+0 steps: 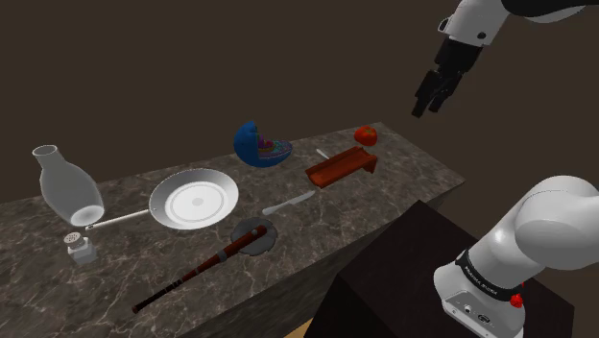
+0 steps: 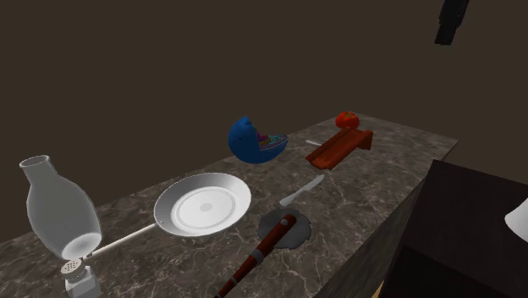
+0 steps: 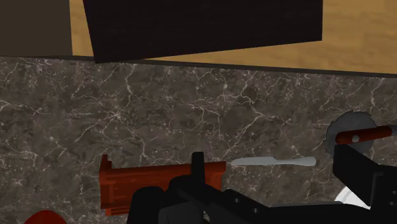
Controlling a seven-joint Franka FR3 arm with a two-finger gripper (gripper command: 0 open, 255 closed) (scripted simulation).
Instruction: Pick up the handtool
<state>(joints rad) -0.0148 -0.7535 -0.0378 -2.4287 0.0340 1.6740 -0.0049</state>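
Observation:
The handtool (image 1: 216, 259) is a long dark red-brown handle ending in a round grey disc (image 1: 253, 237). It lies flat near the front edge of the dark marble counter (image 1: 403, 178), also in the second exterior view (image 2: 269, 240). In the wrist view its disc end (image 3: 354, 131) shows beside one finger. My black gripper (image 1: 429, 101) hangs high above the counter's right end, far from the tool, and appears at the top right of the second exterior view (image 2: 451, 21). Seen from the wrist, the gripper (image 3: 275, 162) is open with nothing between its fingers.
On the counter lie a grey knife (image 1: 288, 203), a red-brown wooden block (image 1: 339, 168), a tomato (image 1: 365, 135), a blue bowl (image 1: 261, 146), a white long-handled pan (image 1: 197, 199), a glass bottle (image 1: 67, 184) and a small shaker (image 1: 82, 248). The dark stand (image 1: 422, 259) sits in front.

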